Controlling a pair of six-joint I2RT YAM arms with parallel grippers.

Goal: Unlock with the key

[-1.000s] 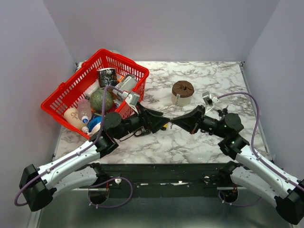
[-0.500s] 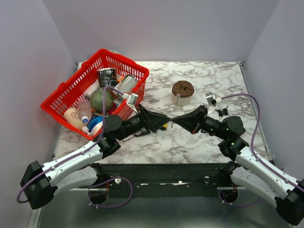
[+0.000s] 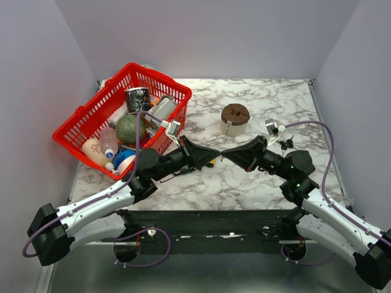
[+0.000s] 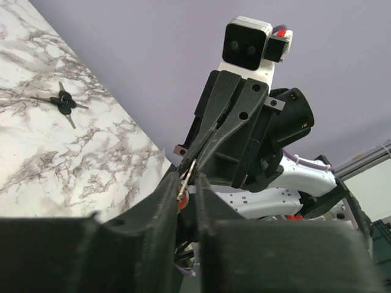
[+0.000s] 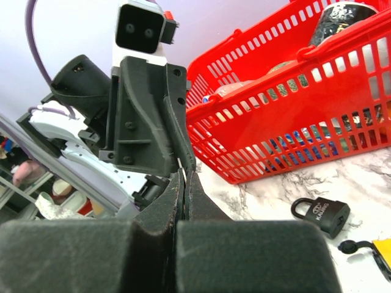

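Metal is all that shows of the key [image 4: 188, 172]: a thin, bright silvery blade, tiny against the fingers around it, with its head hidden. It sticks out from the tips of the right gripper [image 4: 197, 155], whose two black fingers are pressed together on it. The blade's free end reaches into the slim slot between the fingers of the left gripper [image 4: 186, 186], which faces the right one tip to tip above the marble table [image 3: 269, 97]. The left fingers stand close with a narrow gap between them. Whether they press the blade cannot be told, and a small red spot of unclear kind sits in that gap. Only the left wrist view shows the blade along its length. The right wrist view gives a mere glint above its own fingertips, and in the top view the key is too small to make out where the two tips meet. The left wrist view also shows a bunch of black-headed keys [image 4: 62, 104] lying on the marble well back from the right gripper's tips, beside its wrist. The right wrist view adds a black padlock [image 5: 321, 213] on the table below the left gripper, a yellow edge [image 5: 383, 250] just beside it, and the filled red basket [image 5: 293, 110] beyond.
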